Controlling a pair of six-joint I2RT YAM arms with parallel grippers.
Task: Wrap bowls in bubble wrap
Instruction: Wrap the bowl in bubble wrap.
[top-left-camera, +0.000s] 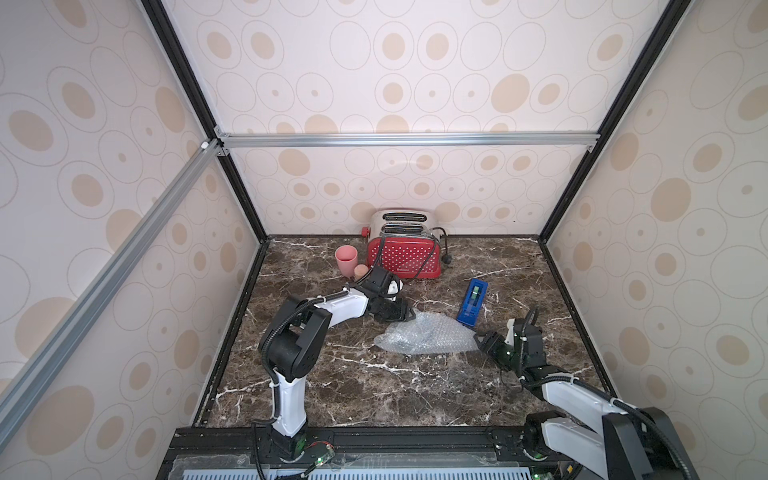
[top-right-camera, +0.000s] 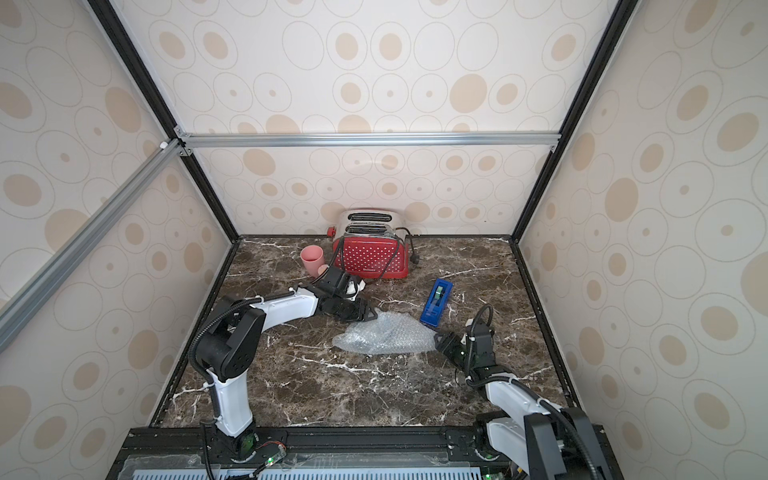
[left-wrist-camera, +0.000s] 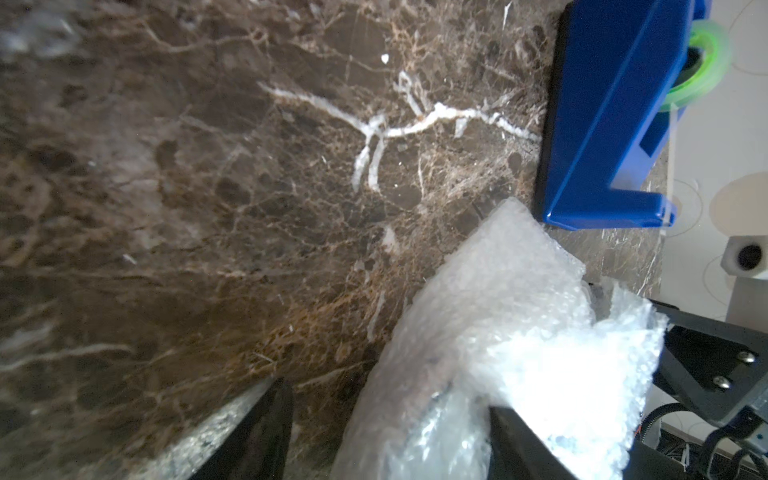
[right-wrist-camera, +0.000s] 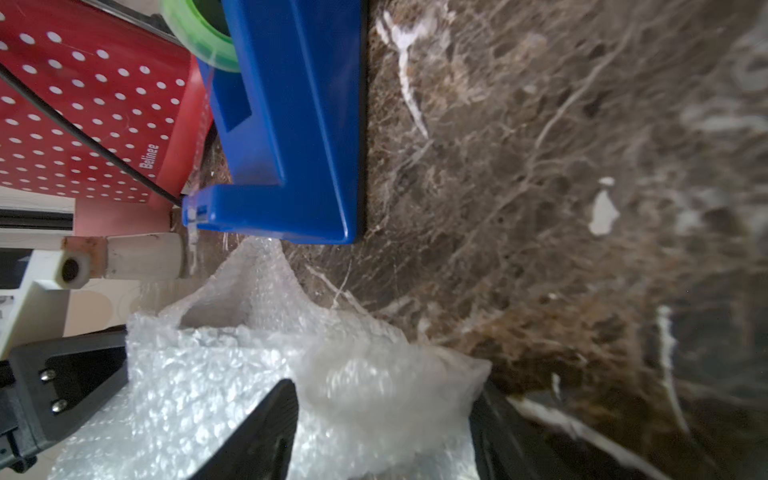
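The left gripper (top-left-camera: 409, 314) is seen with jaws parted at the far left edge of the bubble wrap (top-left-camera: 424, 338), 1 finger clear of it. The bowl cannot be made out; only 1 crumpled mound is shown. At its right end, the right gripper (top-left-camera: 478, 337) is spread across the wrap; a grip cannot be told.

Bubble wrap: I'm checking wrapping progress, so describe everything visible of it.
The bubble wrap is clear, bubbled plastic, crumpled into a mound on the marble tabletop. The left gripper straddles its far-left edge, the right gripper its right tip; whether either grips cannot be told. One corner lies by the blue tape dispenser.
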